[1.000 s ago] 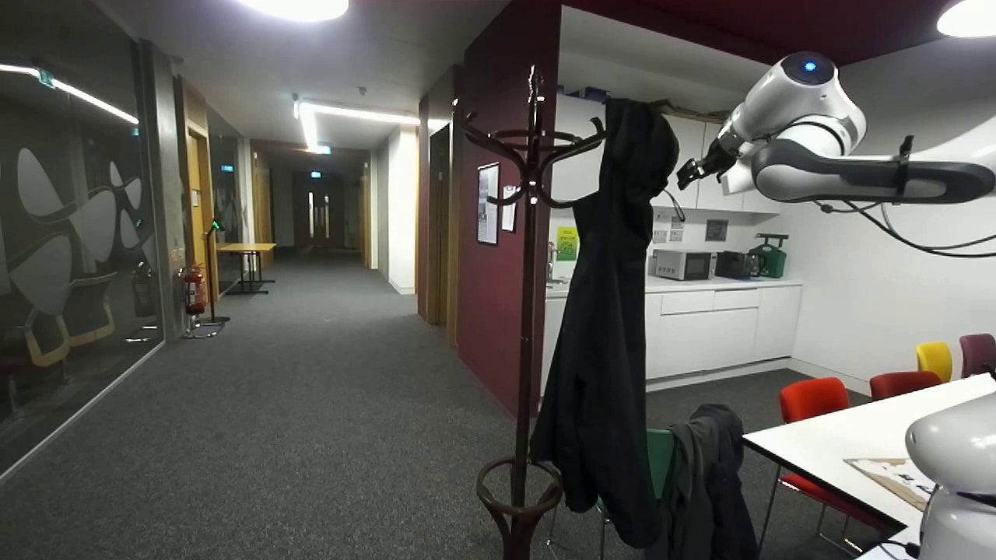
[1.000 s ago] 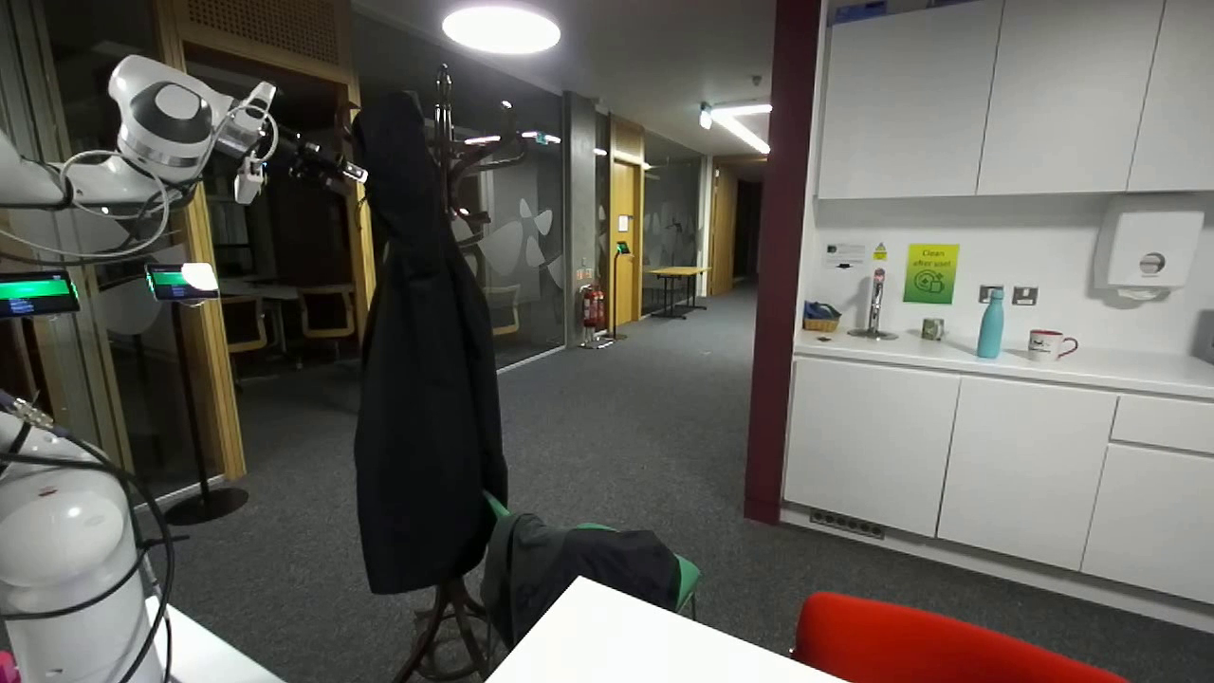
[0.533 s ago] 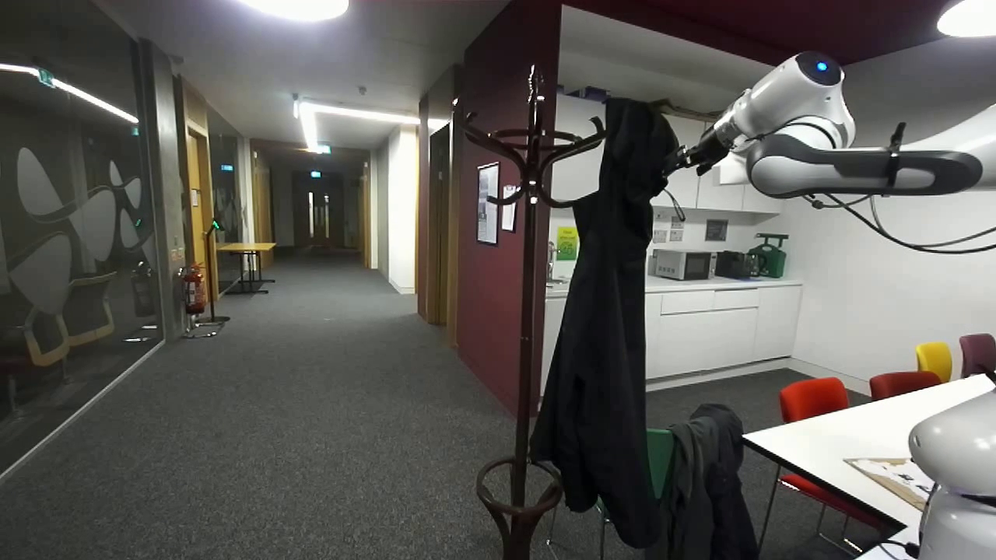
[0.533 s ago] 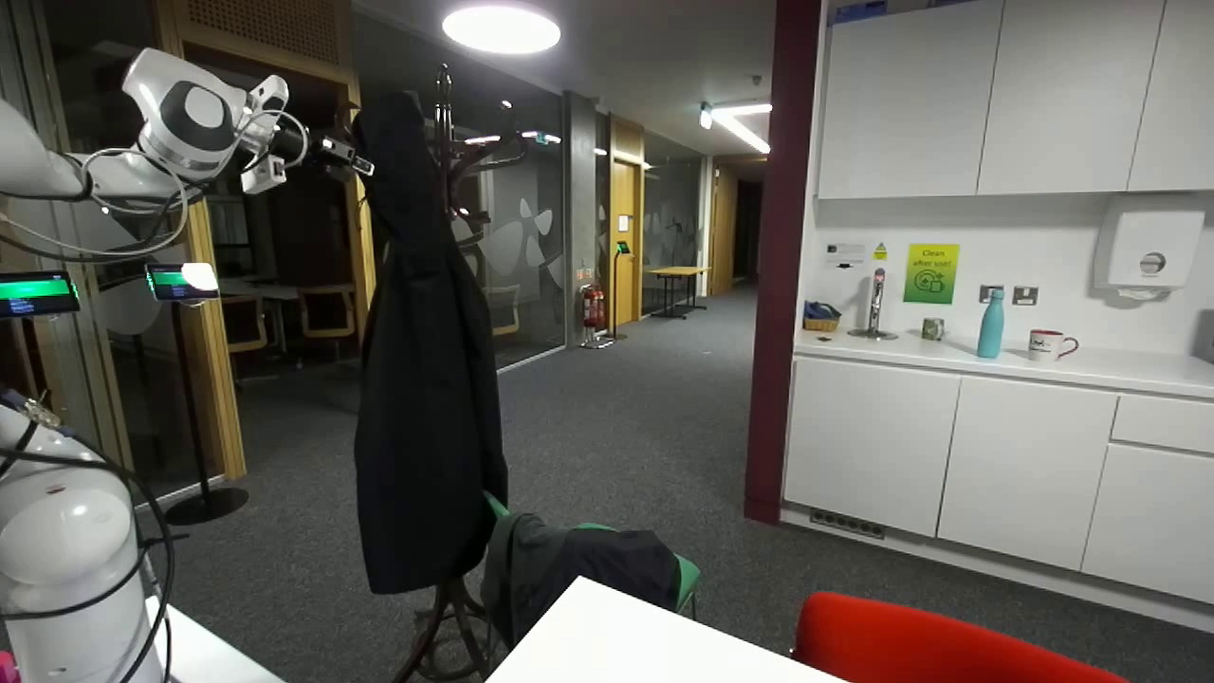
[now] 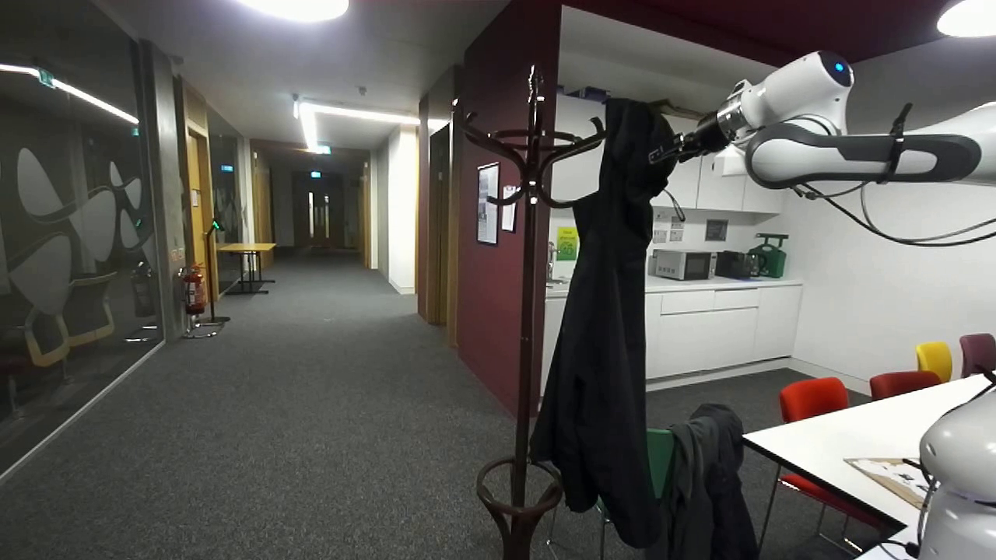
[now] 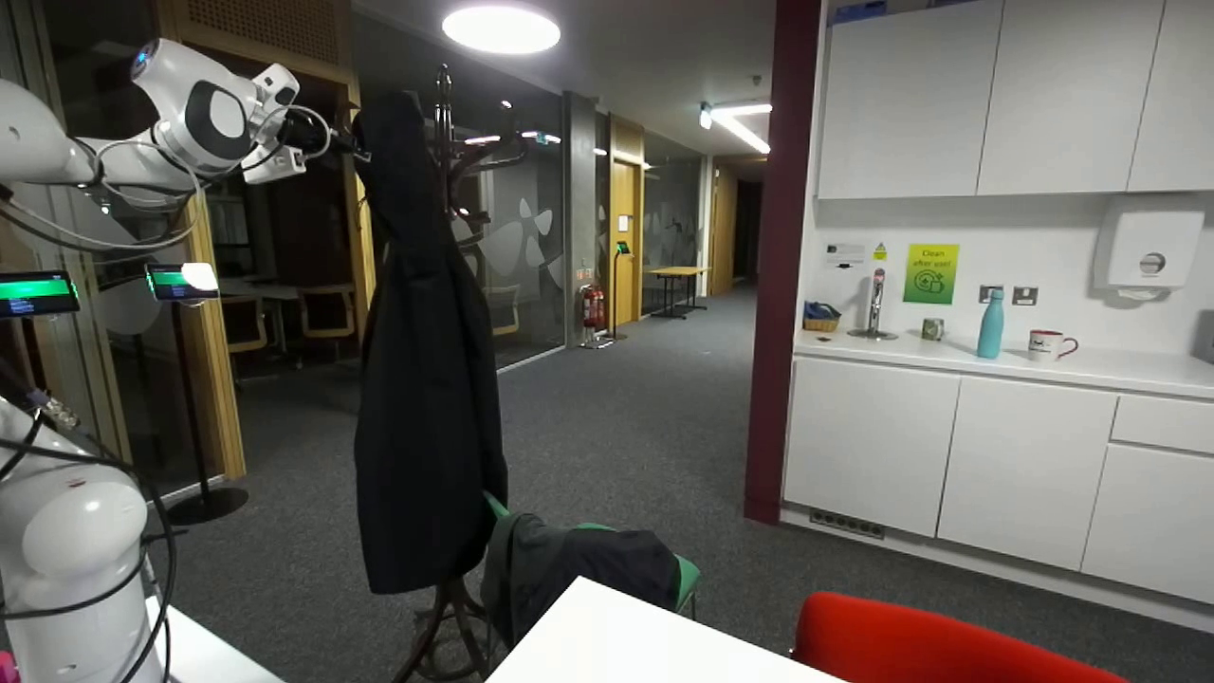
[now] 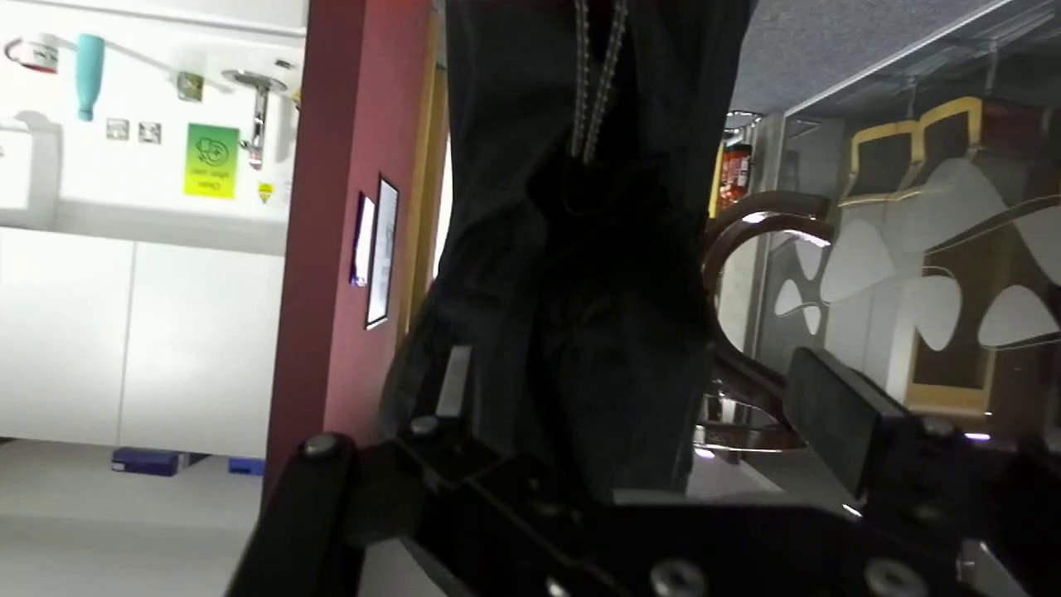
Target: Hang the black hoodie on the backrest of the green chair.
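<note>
The black hoodie (image 5: 599,334) hangs limp from the dark coat stand (image 5: 527,311), its hood uppermost, and both exterior views show it at full length (image 6: 422,398). My gripper (image 5: 663,152) is level with the hood, at the side away from the stand's pole. In the wrist view the gripper (image 7: 645,394) is open, its fingers (image 7: 841,423) wide apart with dark hood fabric (image 7: 514,332) ahead of the gap. Whether they touch the cloth I cannot tell. Below stands the green chair (image 5: 659,460), partly covered by a grey-and-black garment (image 6: 569,569).
A white table (image 6: 645,640) has a corner beside the green chair. Red chairs (image 5: 814,398) stand along it. One curved hook (image 7: 729,240) of the stand lies just beside the hood in the wrist view. Kitchen cupboards (image 5: 704,334) line the wall behind.
My arm has advanced toward the hood, and the gripper, clear of it a second ago, now overlaps it in an exterior view. The wrist has turned. The hoodie and chair have not moved.
</note>
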Robot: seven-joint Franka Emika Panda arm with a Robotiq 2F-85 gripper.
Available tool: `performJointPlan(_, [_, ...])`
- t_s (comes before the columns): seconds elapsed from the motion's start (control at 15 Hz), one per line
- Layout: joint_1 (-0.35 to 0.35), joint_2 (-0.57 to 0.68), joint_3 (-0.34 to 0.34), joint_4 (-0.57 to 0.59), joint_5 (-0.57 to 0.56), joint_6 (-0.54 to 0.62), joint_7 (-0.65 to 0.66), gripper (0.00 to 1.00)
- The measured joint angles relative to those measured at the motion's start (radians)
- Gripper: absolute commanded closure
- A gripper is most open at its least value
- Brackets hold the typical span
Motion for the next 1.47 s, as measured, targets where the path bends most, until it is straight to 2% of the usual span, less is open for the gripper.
performJointPlan(0.2, [0.035, 0.012, -0.009, 0.022, 0.0, 0.041, -0.097, 0.0])
performJointPlan(0.47, [0.042, 0.033, -0.011, 0.073, -0.004, 0.054, -0.196, 0.0])
performJointPlan(1.0, [-0.001, 0.086, -0.022, 0.152, -0.066, 0.054, -0.258, 0.0])
performJointPlan(1.07, [-0.008, 0.095, -0.022, 0.161, -0.078, 0.054, -0.262, 0.17])
performJointPlan(1.27, [-0.017, 0.129, -0.022, 0.186, -0.111, 0.054, -0.275, 0.39])
performJointPlan(1.47, [-0.017, 0.158, -0.02, 0.2, -0.135, 0.055, -0.287, 0.64])
